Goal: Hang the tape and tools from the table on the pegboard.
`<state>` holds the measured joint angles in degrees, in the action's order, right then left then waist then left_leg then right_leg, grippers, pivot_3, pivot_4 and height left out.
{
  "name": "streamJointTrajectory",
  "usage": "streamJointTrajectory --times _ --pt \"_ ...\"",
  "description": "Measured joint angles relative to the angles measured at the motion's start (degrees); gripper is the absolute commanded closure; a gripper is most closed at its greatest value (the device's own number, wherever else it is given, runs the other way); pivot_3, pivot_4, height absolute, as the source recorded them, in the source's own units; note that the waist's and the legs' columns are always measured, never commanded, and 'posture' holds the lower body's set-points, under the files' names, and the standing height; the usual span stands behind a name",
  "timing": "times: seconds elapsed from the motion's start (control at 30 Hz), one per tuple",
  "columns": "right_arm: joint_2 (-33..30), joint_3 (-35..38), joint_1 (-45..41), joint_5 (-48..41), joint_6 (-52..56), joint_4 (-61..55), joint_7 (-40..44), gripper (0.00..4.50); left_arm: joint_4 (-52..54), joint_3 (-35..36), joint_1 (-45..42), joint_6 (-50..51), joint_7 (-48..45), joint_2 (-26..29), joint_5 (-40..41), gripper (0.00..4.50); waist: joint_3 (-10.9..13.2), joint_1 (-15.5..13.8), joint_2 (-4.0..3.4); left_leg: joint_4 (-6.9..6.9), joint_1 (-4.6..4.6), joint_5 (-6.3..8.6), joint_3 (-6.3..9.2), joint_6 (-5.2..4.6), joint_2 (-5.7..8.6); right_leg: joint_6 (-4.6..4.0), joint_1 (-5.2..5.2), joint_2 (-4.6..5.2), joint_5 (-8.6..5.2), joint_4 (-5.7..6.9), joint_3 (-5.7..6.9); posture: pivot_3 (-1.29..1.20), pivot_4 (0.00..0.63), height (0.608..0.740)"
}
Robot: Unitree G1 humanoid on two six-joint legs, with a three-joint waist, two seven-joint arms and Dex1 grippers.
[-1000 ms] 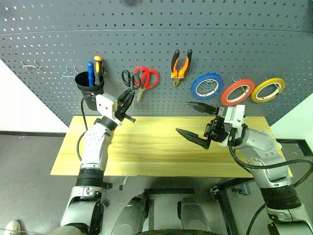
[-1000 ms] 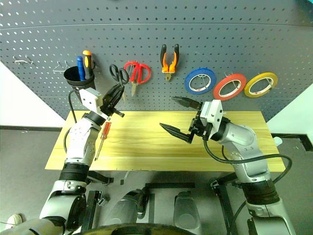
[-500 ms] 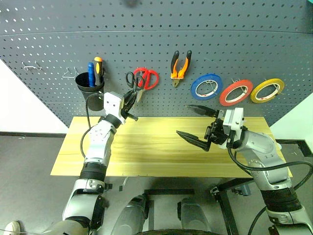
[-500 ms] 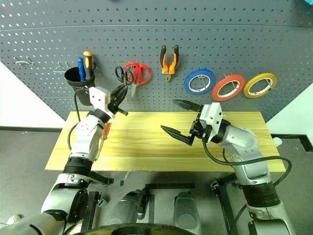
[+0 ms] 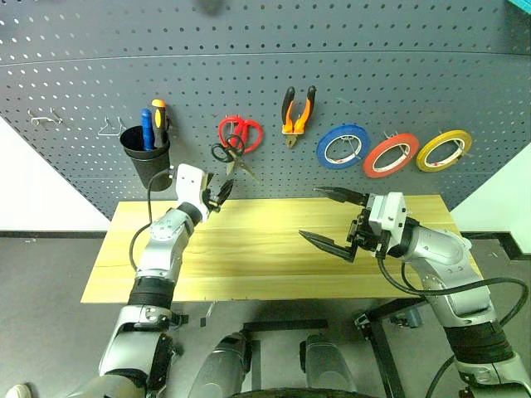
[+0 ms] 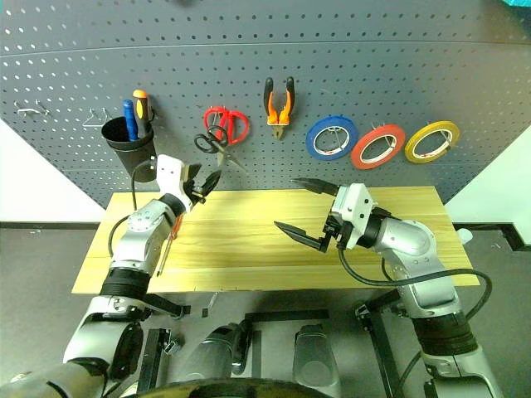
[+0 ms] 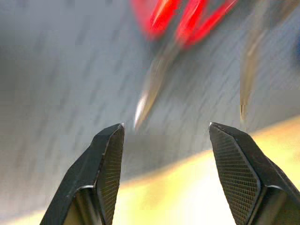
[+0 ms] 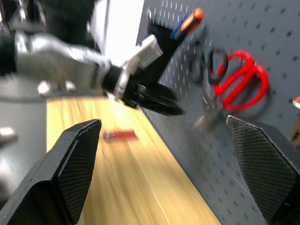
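The black-handled scissors (image 5: 224,152) hang on the pegboard (image 5: 373,75) just below the larger red scissors (image 5: 241,131), blades slanting down to the right. My left gripper (image 5: 219,193) is open just below them, over the table's (image 5: 265,265) back edge, with nothing between its fingers. The orange-and-black pliers (image 5: 297,110) and the red tape (image 5: 390,155) hang further right. The red-handled screwdriver (image 6: 164,247) lies on the table beside my left forearm, partly hidden by it. My right gripper (image 5: 311,213) hovers open and empty above the middle of the table.
A black cup (image 5: 146,156) on the pegboard's left holds a blue and a yellow-handled screwdriver. A blue tape roll (image 5: 344,147) and a yellow one (image 5: 444,150) flank the red roll. Bare wire hooks (image 5: 43,118) stick out at the far left.
My left gripper was shut on the black scissors up at the pegboard; it has opened and dropped toward the table, leaving them hanging. The right gripper sank slightly.
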<state>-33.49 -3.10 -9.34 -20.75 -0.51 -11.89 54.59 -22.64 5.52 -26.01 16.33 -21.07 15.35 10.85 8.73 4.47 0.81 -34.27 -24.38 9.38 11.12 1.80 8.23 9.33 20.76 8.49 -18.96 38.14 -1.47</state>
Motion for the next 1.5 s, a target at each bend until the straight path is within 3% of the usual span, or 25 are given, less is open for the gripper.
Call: streamJointTrajectory --times 0.03,0.2,0.5,0.77,1.03,1.1,1.4,1.5 --pt "-0.10 -0.31 0.67 0.34 0.02 0.25 0.35 0.00 -0.24 0.59 0.79 3.37 0.56 1.35 0.01 1.47 0.00 0.03 0.00 0.00 0.00 0.00 0.01 0.00 -0.01 0.00 0.02 -0.01 0.00 0.01 0.00 -0.10 0.109 0.740" --pt "-0.23 -2.25 3.42 0.46 -0.03 1.23 3.72 0.00 -5.91 2.77 1.43 15.42 2.62 6.65 -0.26 0.02 0.00 -0.75 0.01 -0.02 0.00 0.00 0.04 0.01 0.03 0.00 -0.03 0.03 0.00 0.01 0.01 -0.08 0.129 0.740" --pt "-0.14 -2.44 6.25 1.93 -1.79 4.28 4.42 0.00 -24.28 1.98 -7.80 18.84 3.16 8.44 -3.29 0.02 0.06 -1.97 0.11 0.00 -0.02 0.02 0.04 0.01 0.03 0.00 0.00 0.05 0.00 -0.03 0.03 -0.09 0.159 0.740" --pt "-0.25 -2.06 9.40 1.97 -2.29 4.00 4.15 0.00 -40.72 2.03 -14.90 10.31 1.36 8.35 -4.68 0.02 0.19 -1.77 0.30 0.04 -0.04 0.03 0.00 0.02 0.02 0.01 0.03 0.07 -0.01 -0.07 0.02 -0.12 0.172 0.740" --pt "-1.33 -0.27 12.62 1.95 -2.26 1.20 2.83 0.00 -46.99 1.96 -16.68 6.37 1.61 7.32 -6.65 0.02 0.28 -1.71 0.40 0.06 -0.05 0.04 0.00 0.02 0.02 0.02 0.03 0.07 -0.01 -0.09 0.02 -0.16 0.181 0.740" --pt "-1.35 -0.10 13.46 1.94 -2.22 0.51 2.58 0.00 -47.39 1.96 -16.75 5.51 1.59 7.07 -6.92 0.55 0.29 -1.66 0.40 0.07 -0.05 0.04 -0.01 0.02 0.02 0.02 0.04 0.07 -0.02 -0.09 0.02 -0.16 0.183 0.740" --pt "-1.47 0.50 15.39 1.93 -1.45 -1.62 1.46 0.00 -48.51 2.11 -16.94 2.64 1.34 6.85 -7.73 3.69 0.47 -0.49 0.53 0.08 -0.06 0.05 -0.01 0.02 0.02 0.03 0.03 0.08 -0.02 -0.12 0.02 -0.17 0.188 0.740" --pt "-1.49 0.67 15.51 1.93 -1.34 -1.64 1.34 0.00 -48.69 2.10 -17.29 2.22 1.28 6.85 -7.87 3.78 0.51 -0.37 0.51 0.08 -0.06 0.05 -0.02 0.02 0.01 0.03 0.03 0.08 -0.02 -0.11 0.02 -0.17 0.185 0.740"
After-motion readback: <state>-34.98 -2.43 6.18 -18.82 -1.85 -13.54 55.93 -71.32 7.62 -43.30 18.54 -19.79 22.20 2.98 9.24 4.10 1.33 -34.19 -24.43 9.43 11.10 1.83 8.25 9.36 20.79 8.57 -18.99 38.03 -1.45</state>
